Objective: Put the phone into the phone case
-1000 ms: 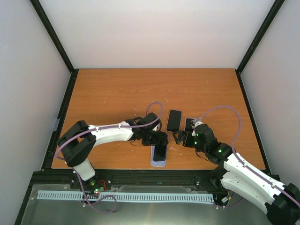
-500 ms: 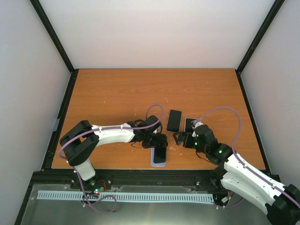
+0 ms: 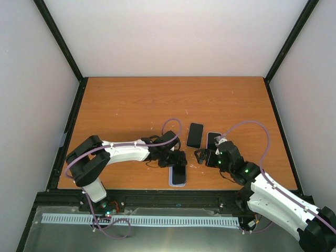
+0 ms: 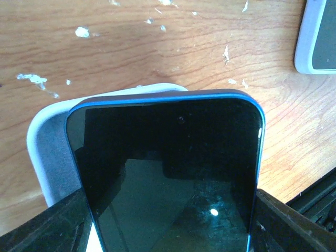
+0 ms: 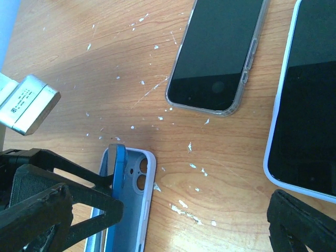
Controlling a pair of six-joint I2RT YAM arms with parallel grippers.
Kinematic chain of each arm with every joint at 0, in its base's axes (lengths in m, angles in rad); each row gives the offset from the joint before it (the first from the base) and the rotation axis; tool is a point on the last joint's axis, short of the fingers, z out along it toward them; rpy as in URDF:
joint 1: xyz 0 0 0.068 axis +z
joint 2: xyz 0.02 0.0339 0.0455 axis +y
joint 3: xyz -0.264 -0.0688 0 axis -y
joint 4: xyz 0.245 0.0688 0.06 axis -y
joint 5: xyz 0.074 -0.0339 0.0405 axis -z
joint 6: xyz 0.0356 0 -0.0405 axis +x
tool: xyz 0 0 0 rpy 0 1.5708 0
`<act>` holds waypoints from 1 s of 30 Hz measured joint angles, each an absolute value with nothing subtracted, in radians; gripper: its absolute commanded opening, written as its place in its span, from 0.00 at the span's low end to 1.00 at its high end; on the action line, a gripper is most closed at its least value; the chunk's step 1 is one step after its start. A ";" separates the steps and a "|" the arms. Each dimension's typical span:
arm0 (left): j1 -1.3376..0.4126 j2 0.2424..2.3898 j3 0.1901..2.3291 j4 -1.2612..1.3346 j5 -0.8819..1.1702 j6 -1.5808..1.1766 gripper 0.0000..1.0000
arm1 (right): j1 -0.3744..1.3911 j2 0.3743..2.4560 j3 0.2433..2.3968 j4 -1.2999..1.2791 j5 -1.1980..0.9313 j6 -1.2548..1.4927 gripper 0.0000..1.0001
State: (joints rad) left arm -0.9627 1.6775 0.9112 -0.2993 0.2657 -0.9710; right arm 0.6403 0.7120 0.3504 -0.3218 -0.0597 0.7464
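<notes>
A blue phone [image 4: 168, 168] with a dark screen sits between my left gripper's fingers [image 4: 47, 231], which press its two long edges. The phone is tilted, its top end raised over the pale lavender phone case [image 4: 50, 152] that lies open side up on the table. From the right wrist the blue phone [image 5: 116, 170] stands on edge inside the case [image 5: 140, 191], near the camera cut-outs. In the top view my left gripper [image 3: 176, 157] is over the case [image 3: 178, 181]. My right gripper [image 3: 202, 155] hangs open just right of it, holding nothing.
A phone in a clear case [image 3: 195, 134] and a phone in a white case [image 3: 212, 139] lie just beyond the grippers. Both show from the right wrist, the clear-cased phone [image 5: 220, 52] and the white-cased phone [image 5: 310, 105]. White flecks mark the wooden table [image 3: 131, 105].
My left gripper has shifted slightly toward the near edge with the phone, settling lower over the case. The right arm has hardly moved.
</notes>
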 measured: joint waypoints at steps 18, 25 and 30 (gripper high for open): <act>-0.962 1.589 0.889 -0.334 0.215 -0.993 0.85 | 0.640 0.730 0.336 -0.316 -0.076 0.769 0.84; -0.908 1.505 0.873 -0.341 0.210 -0.973 0.75 | 0.644 0.777 0.293 -0.241 -0.137 0.798 0.59; -0.833 1.444 0.780 -0.294 0.239 -0.958 0.73 | 0.663 0.838 0.282 -0.180 -0.163 0.823 0.55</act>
State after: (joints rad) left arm -0.8333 1.4445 0.7795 -0.2935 0.2386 -0.9585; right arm 0.6632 0.8383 0.2817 -0.1802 -0.1627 0.8230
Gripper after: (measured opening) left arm 0.740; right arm 0.562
